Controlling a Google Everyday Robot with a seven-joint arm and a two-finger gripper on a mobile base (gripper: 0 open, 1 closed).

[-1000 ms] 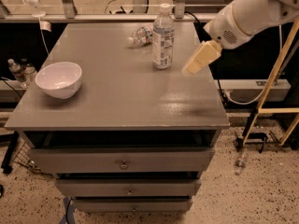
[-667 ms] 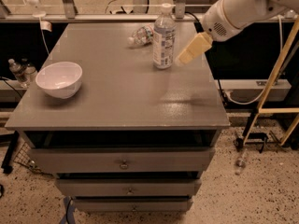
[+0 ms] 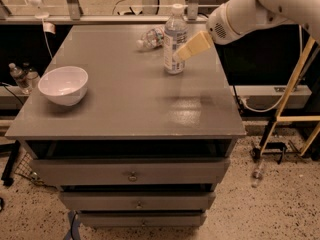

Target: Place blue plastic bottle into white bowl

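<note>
Squashed clear btl (image 3: 150, 37) lies at rear of grey drawer cabinet (image 3: 125, 109) top.

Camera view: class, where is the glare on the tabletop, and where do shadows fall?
Camera view: a pale sheen lies on the table in front of the blue plastic bottle. Camera view: the white bowl throws a soft shadow at its base. Camera view: the tool, beside the bottle, is lit warm tan.

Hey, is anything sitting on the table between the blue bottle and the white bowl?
Nothing visible. Bare table runs from the blue plastic bottle to the white bowl. The squashed bottle lies behind, off that line. The gripper is against the blue bottle's side away from the bowl.
</note>
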